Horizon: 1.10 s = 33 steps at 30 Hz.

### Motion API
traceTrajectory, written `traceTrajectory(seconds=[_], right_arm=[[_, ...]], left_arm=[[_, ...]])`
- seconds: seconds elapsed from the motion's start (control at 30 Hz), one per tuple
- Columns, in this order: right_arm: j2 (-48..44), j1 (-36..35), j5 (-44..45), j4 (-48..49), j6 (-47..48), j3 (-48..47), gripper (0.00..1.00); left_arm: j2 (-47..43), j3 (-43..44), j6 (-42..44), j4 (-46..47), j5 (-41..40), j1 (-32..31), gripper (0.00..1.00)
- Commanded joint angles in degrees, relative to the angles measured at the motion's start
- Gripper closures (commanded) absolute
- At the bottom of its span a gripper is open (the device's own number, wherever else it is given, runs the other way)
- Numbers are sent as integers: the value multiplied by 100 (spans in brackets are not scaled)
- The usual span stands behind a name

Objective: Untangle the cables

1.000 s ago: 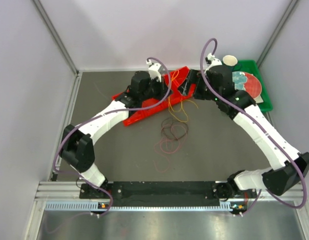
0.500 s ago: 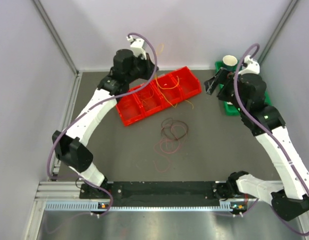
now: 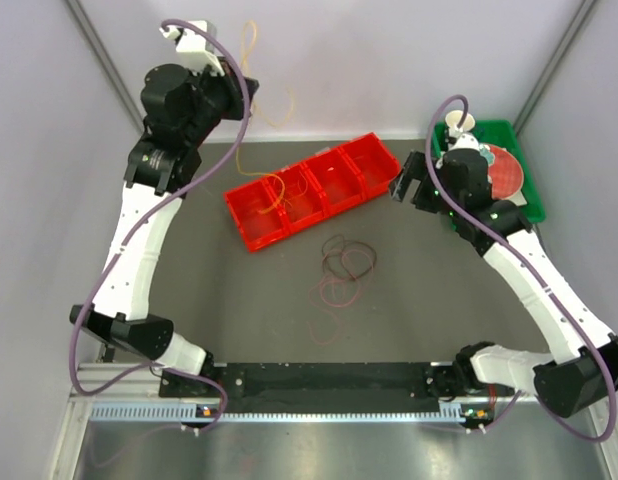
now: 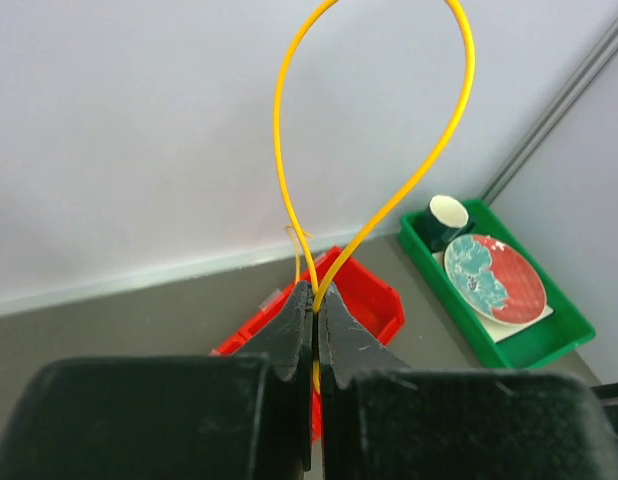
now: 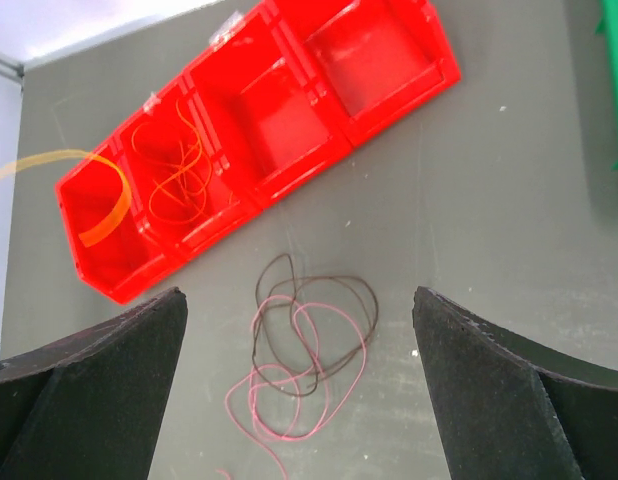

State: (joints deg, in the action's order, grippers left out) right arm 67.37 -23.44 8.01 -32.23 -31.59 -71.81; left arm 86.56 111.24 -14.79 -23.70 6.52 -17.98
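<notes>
Okay, aim for red bin (image 3: 314,190), upper middle. Raise left gripper (image 4: 316,305), upper left, clamped on yellow cable (image 4: 308,272), slowly; no snagging. Leave right gripper (image 3: 407,182), upper right, wide open, empty. Then tackle tangle (image 3: 344,268), centre.

A robotics lab cell: plain white panels (image 3: 389,60) in aluminium framing (image 3: 109,70) enclose a grey desk (image 3: 429,300), with two robot arms (image 3: 137,235) bolted to its near rail (image 3: 319,411).
</notes>
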Motion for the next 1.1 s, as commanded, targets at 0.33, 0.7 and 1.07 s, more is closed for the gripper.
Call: traceTrajectory(seconds=[0.33,0.7,1.07], right_arm=[[180,33,-397,410,-154,27,6],[223,33,-423,366,-128,-17,7],[338,33,-643,481,-198,9,7]], left_arm=[[90,165,99,4,-362,84,100],[-271,-358,55,462,-600,163,100],[-368,-269,143,410,-600,198,100]])
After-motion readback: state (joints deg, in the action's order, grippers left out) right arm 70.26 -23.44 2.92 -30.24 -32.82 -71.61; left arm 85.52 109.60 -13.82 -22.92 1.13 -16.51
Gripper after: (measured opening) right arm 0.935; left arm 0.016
